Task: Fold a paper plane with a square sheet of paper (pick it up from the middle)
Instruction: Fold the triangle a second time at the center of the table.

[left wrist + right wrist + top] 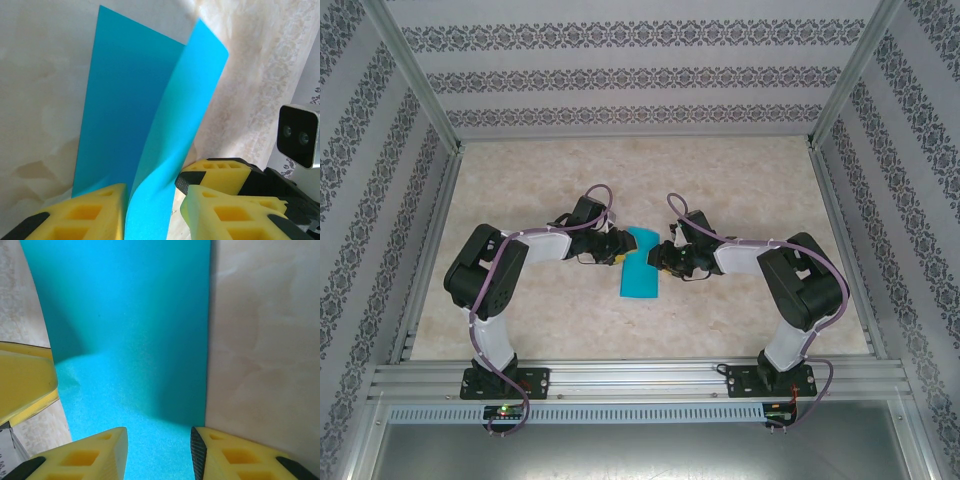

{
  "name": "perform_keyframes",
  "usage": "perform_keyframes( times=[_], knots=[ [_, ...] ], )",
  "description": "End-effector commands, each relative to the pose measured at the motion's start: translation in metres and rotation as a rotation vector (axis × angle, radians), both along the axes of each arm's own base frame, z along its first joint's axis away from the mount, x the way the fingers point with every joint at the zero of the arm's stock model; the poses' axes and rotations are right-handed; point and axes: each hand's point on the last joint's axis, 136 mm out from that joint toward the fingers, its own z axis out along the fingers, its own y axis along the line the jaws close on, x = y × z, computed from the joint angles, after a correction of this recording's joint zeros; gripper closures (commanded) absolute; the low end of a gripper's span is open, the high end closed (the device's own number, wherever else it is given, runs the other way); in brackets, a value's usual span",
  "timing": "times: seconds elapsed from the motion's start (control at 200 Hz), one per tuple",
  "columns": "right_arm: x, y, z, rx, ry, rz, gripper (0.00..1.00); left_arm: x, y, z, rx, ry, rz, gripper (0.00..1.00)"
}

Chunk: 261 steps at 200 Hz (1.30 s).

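The teal-blue sheet of paper (640,265) lies mid-table as a narrow strip, folded lengthwise. In the left wrist view one layer lies flat (125,110) while the other layer (187,100) curls upward. That raised flap passes between the yellow fingers of my left gripper (152,215), which is open, and it brushes the left finger (85,215). My right gripper (159,455) is open just above the paper (135,330), near its right edge. Both grippers (617,250) (660,258) meet at the strip's far half from either side.
The beige marbled table (520,190) is bounded by aluminium rails (430,250) and patterned walls (620,75). A right-gripper finger (220,172) and the right wrist camera (298,135) sit close by in the left wrist view. A left-gripper finger (22,380) shows in the right wrist view.
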Motion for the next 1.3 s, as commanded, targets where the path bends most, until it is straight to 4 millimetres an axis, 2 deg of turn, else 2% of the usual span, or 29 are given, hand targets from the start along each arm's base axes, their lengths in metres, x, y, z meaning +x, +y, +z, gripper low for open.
perform_keyframes(
  times=[0.0, 0.145, 0.28, 0.42, 0.56, 0.709, 0.794, 0.874, 1.119, 1.299],
  knots=[
    [-0.004, -0.003, -0.001, 0.004, 0.007, -0.003, 0.6, 0.012, -0.005, 0.007, -0.043, -0.016, 0.0, 0.65],
    [0.0, 0.0, 0.023, 0.035, -0.057, 0.007, 0.57, 0.012, -0.004, 0.006, -0.032, -0.007, 0.0, 0.72],
    [0.001, -0.008, 0.052, 0.014, -0.147, -0.007, 0.47, 0.012, -0.003, 0.006, -0.047, 0.002, 0.015, 0.8],
    [-0.01, -0.014, 0.067, -0.048, -0.228, 0.036, 0.46, 0.013, -0.007, 0.017, -0.08, -0.01, 0.006, 0.84],
    [-0.029, -0.005, 0.076, -0.186, -0.421, 0.146, 0.46, 0.012, -0.007, 0.023, -0.068, -0.003, -0.004, 0.86],
    [-0.051, 0.014, 0.077, -0.399, -0.659, 0.311, 0.44, 0.012, -0.007, 0.026, -0.066, 0.012, -0.005, 0.88],
    [-0.063, 0.029, 0.075, -0.494, -0.728, 0.405, 0.42, 0.012, -0.009, 0.028, -0.069, 0.016, -0.006, 0.88],
    [-0.067, 0.035, 0.064, -0.572, -0.729, 0.446, 0.42, 0.013, -0.008, 0.029, -0.069, 0.015, -0.007, 0.88],
    [-0.068, 0.055, 0.054, -0.74, -0.757, 0.52, 0.38, 0.012, -0.008, 0.03, -0.066, 0.017, -0.007, 0.88],
    [-0.069, 0.054, 0.04, -0.862, -0.722, 0.554, 0.43, 0.012, -0.009, 0.031, -0.069, 0.018, -0.007, 0.87]
  ],
)
